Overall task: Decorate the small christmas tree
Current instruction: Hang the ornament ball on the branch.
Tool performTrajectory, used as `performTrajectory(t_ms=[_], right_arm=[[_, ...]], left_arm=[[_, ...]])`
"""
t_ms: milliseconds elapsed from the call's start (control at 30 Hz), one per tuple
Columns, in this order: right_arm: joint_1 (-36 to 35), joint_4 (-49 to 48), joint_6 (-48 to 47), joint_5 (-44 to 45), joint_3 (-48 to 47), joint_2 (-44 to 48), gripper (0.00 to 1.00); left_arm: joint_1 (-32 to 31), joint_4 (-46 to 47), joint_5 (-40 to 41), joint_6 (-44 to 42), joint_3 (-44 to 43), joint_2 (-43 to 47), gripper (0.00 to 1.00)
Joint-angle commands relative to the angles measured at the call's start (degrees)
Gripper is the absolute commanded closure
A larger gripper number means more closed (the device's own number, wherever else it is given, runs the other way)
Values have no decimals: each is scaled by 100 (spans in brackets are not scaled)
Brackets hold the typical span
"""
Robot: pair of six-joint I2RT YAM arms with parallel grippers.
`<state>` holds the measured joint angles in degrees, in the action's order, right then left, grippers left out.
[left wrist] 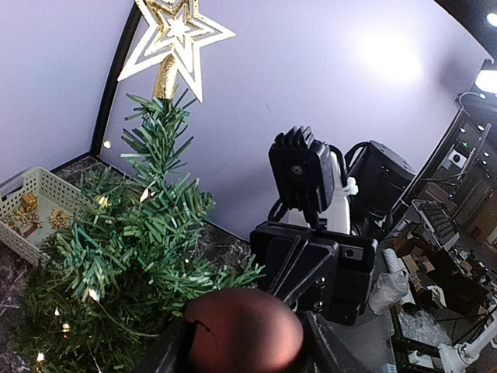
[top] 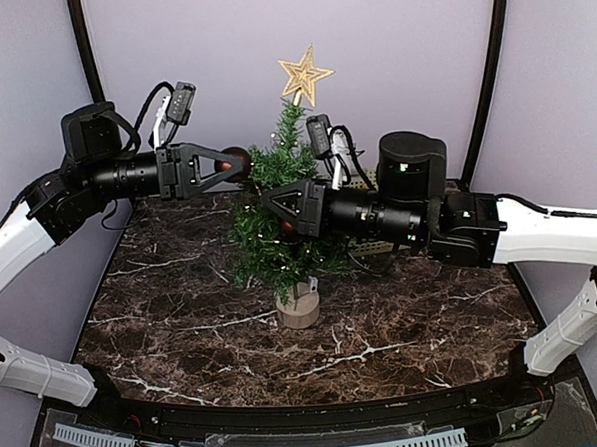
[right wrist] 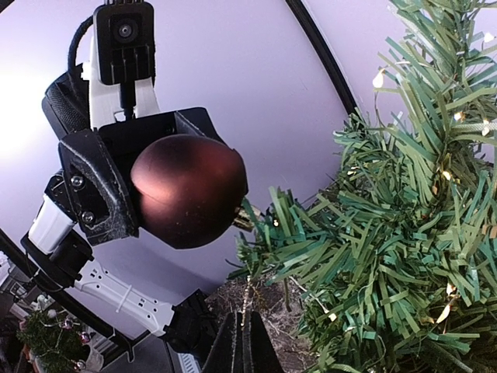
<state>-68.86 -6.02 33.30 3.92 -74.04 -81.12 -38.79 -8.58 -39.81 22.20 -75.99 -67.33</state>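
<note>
Standing upright near the middle of the dark marble table (top: 184, 330), the small christmas tree (top: 278, 220) rests in its round tan base (top: 300, 307). A gold star (top: 304, 75) tops it, and small lights glow among the branches.

Left arm: the left gripper (top: 237, 165) is level with the upper part of the tree, on the tree's left side in the top view. Its fingers are clamped on a maroon ball (right wrist: 186, 190), one finger on each side. The ball hangs just beside the outer needle tips. Contact with the needles cannot be confirmed.

Right arm: the right gripper (top: 269, 201) reaches in from the opposite side at mid-height, with its tip among the branches. Its fingers (right wrist: 245, 350) are pressed together. A thin strand rises from the tips; whether it is pinched cannot be told.

A white basket (left wrist: 35, 210) holding gold ornaments sits on the table behind the tree in the left wrist view.
</note>
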Motion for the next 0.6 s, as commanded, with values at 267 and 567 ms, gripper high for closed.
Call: performTrajectory(t_ms=[267, 567], right_arm=[[23, -303, -98, -195, -179, -4, 100], [22, -281, -101, -148, -185, -28, 100]], left_arm=[[31, 446, -71, 135, -48, 214, 50], [29, 458, -55, 126, -9, 196, 50]])
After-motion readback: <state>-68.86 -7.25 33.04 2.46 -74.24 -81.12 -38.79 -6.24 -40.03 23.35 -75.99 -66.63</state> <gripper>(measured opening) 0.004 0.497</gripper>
